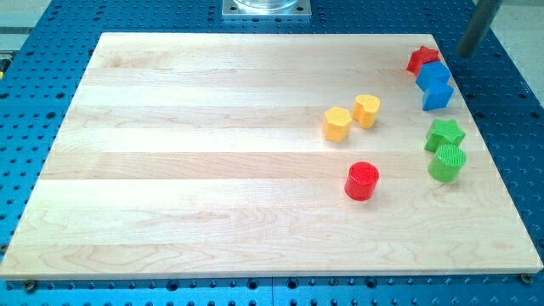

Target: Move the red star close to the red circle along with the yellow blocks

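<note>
The red star (pixel 422 59) lies at the board's upper right corner, touching the upper blue block (pixel 433 74). The red circle (pixel 362 180) stands right of the board's middle, lower down. Two yellow blocks, a hexagon-like one (pixel 337 124) and a heart-like one (pixel 367 110), sit side by side above the red circle. My tip (pixel 467 53) is off the board's right edge, up and to the right of the red star, with a gap between them.
A second blue block (pixel 437 95) sits just below the first. A green star (pixel 444 133) and a green circle (pixel 447 162) stand near the board's right edge (pixel 489 144). A metal mount (pixel 266 8) shows at the view's top.
</note>
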Robot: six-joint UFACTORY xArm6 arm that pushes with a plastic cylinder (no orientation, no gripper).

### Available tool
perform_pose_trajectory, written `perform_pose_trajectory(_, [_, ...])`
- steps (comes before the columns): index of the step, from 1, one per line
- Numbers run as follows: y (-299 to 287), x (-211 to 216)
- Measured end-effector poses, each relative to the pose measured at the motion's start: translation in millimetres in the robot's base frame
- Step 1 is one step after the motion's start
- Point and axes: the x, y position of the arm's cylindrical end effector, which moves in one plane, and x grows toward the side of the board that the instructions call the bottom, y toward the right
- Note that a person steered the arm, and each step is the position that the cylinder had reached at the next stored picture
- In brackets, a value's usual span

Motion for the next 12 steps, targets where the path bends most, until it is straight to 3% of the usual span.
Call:
perform_pose_trajectory(5, [-3.6,-31.5])
perform_pose_trajectory(7, [-26.2,11.7])
perform_pose_trajectory(8, [-66.4,24.2])
perform_pose_trajectory(9, [-179.7,37.6])
perform_pose_trajectory(10, [-201.9,23.9])
perform_pose_trajectory(11, [-134.0,18.9])
perform_pose_trajectory(12, [-80.6,40.5])
